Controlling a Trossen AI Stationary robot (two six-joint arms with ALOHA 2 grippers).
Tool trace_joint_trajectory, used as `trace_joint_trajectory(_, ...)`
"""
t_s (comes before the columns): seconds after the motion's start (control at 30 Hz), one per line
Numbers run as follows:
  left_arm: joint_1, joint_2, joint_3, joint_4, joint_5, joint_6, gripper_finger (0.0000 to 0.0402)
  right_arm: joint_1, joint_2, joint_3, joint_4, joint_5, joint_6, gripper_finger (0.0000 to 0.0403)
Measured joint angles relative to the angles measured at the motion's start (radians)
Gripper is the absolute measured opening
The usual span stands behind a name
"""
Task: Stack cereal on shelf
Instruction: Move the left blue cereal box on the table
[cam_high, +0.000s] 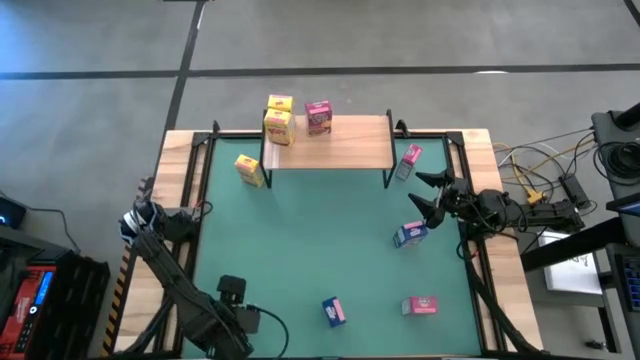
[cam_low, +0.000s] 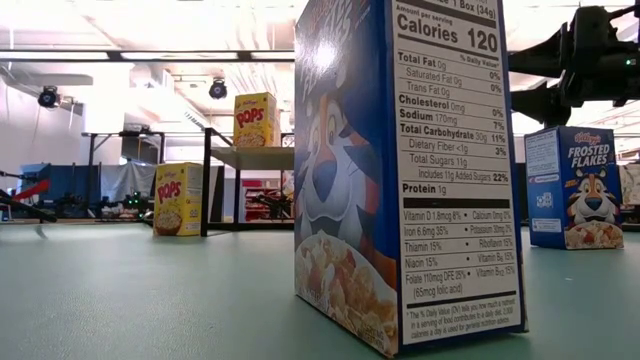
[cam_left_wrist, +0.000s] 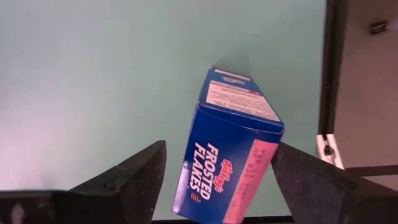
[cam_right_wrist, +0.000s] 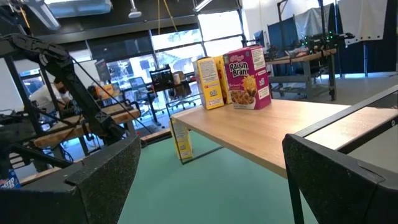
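Standing at lower left corner of the green surface (cam_high: 300, 250): Frosted Flakes box (cam_high: 334, 311), between left tool (cam_left_wrist: 214, 180) fingers spread apart, untouched. Waiting wide apart at right: right tool (cam_high: 428, 196). Next, probably: closing, lifting toward the shelf (cam_high: 350, 150).

Green mat (cam_high: 310, 240) covers the table, pale wood edges (cam_high: 178, 180) at both sides. Landmark = shelf (cam_high: 340, 150), light wood board on black legs, at mat's far edge.

On shelf: 2 yellow boxes (cam_high: 278, 118) at its left far corner, pink box (cam_high: 318, 117) just beside them, upright.

On mat: yellow box (cam_high: 250, 170) just off shelf's left leg. Pink box (cam_high: 409, 160) just off its right end, tilted. Blue box (cam_high: 410, 235) further out from that end. Blue box (cam_high: 334, 311) and pink box (cam_high: 419, 305) well apart from shelf, at mat's near edge.
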Motion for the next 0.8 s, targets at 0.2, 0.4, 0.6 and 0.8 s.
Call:
trace_joint_trajectory(0.2, -0.006, 0.042, 0.000, -0.012, -0.002, 0.008, 0.0290, 0.000, 0.000, 0.000, 0.000, 0.000, 0.000, 0.0384)
trace_joint_trajectory(0.4, -0.008, 0.090, 0.000, -0.035, -0.026, 0.003, 0.0291, 0.000, 0.000, 0.000, 0.000, 0.000, 0.000, 0.0384)
trace_joint_trajectory(0.6, -0.022, 0.114, 0.000, 0.004, -0.035, -0.080, 0.0299, 0.000, 0.000, 0.000, 0.000, 0.000, 0.000, 0.0384)
trace_joint_trajectory(0.8, -0.033, 0.128, 0.000, -0.011, -0.048, -0.080, 0.0294, 0.000, 0.000, 0.000, 0.000, 0.000, 0.000, 0.0384)
